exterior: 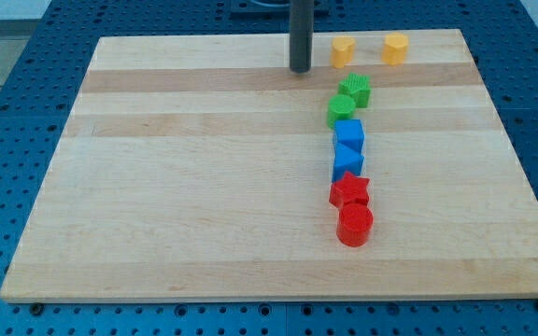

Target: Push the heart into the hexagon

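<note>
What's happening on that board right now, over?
My tip at the view's top, just left of the two yellow blocks, touching neither. Left yellow block and right yellow block apart. Nothing between them.

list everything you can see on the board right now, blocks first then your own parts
yellow blocks: 2, yellow, the view's top edge, side by side and apart, one left of the other
green blocks: 2, green, below the yellow pair, star-like one above the other
blue blocks: 2, blue, mid column, one above the other
red star: 1, red, below the blue ones
red cylinder: 1, red, bottom of the column
wooden board: 1, pale wood
my tip: 1, dark rod, left of the yellow blocks, touching none
</note>
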### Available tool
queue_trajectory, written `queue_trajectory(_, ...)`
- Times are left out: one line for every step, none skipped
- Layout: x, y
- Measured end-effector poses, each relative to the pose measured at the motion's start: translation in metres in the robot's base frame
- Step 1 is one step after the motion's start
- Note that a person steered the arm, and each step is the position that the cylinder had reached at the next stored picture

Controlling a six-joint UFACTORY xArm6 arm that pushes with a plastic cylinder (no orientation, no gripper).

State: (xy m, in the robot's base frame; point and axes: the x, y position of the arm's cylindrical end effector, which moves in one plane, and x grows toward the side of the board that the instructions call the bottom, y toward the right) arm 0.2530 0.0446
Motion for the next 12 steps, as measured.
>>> queue_trajectory(-0.032,0.044)
queue_trajectory(-0.025,0.05)
queue_trajectory(-0.025,0.081)
queue_trajectory(-0.025,0.044)
queue_trajectory(-0.025,0.024)
queue_trajectory(-0.025,0.024)
queue_trajectory(-0.024,0.017)
queue_trajectory(-0.024,0.005)
queue_trajectory(-0.024,0.002)
queue_trajectory(-0.024,0.002)
queue_trajectory(0.002,0.0)
queue_trajectory(0.051,-0.023)
